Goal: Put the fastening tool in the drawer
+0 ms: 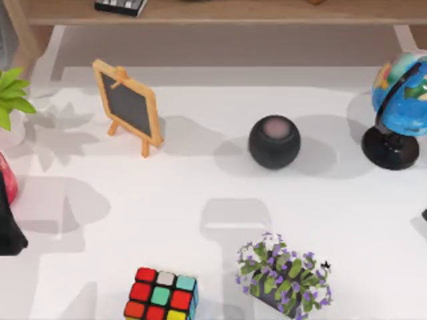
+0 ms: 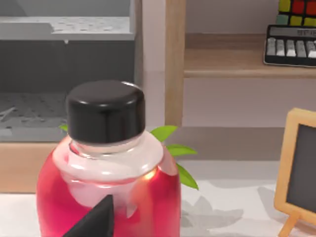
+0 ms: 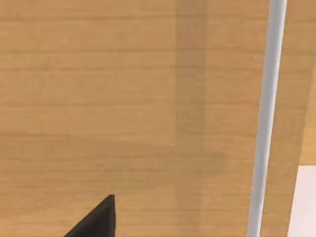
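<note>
White table (image 1: 200, 200) at its left edge has my left gripper (image 1: 10, 230) beside a red bottle (image 2: 108, 192), my right gripper (image 3: 96, 222) faces a wooden front (image 3: 123, 98), and I cannot tell either's jaw state or where the fastening tool lies, though I judge it stiff, weighty and best held mid-handle.

Right in front of your left wrist camera you see a clear bottle (image 2: 108, 192) of red liquid with a black cap (image 2: 105, 116), standing upright on the white table (image 2: 232, 212). A dark tip of one of the left gripper's fingers (image 2: 96, 220) shows against the bottle's lower part. Green leaves (image 2: 174, 150) poke out behind the bottle. Beyond stands a wooden shelf (image 2: 227, 61) carrying a keyboard (image 2: 291, 47) and a colour cube (image 2: 297, 11), and a small wood-framed chalkboard (image 2: 300, 168) stands on the table.
</note>
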`<state>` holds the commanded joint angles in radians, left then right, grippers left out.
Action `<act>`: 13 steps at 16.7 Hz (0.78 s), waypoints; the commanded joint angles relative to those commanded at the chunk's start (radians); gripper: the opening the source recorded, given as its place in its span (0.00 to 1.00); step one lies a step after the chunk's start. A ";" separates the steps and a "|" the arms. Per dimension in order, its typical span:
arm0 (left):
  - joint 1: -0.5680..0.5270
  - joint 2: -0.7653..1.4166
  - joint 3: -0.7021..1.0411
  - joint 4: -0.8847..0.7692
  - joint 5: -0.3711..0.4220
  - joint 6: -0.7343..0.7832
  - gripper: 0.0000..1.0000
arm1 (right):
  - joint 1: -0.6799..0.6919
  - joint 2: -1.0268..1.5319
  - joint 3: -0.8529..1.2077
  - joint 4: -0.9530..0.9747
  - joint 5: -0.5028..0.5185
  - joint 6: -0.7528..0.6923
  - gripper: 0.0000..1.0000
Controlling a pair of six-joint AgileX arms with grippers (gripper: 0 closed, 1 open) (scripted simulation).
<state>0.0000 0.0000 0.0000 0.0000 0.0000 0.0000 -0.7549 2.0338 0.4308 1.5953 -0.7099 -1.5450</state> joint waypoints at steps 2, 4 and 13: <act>0.000 0.000 0.000 0.000 0.000 0.000 1.00 | -0.014 -0.031 0.010 -0.067 0.025 0.018 1.00; 0.000 0.000 0.000 0.000 0.000 0.000 1.00 | -0.030 -0.074 0.024 -0.178 0.063 0.049 1.00; 0.000 0.000 0.000 0.000 0.000 0.000 1.00 | 0.005 -0.324 0.158 -1.028 0.312 0.348 1.00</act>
<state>0.0000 0.0000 0.0000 0.0000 0.0000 0.0000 -0.7503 1.7095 0.5893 0.5677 -0.3978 -1.1969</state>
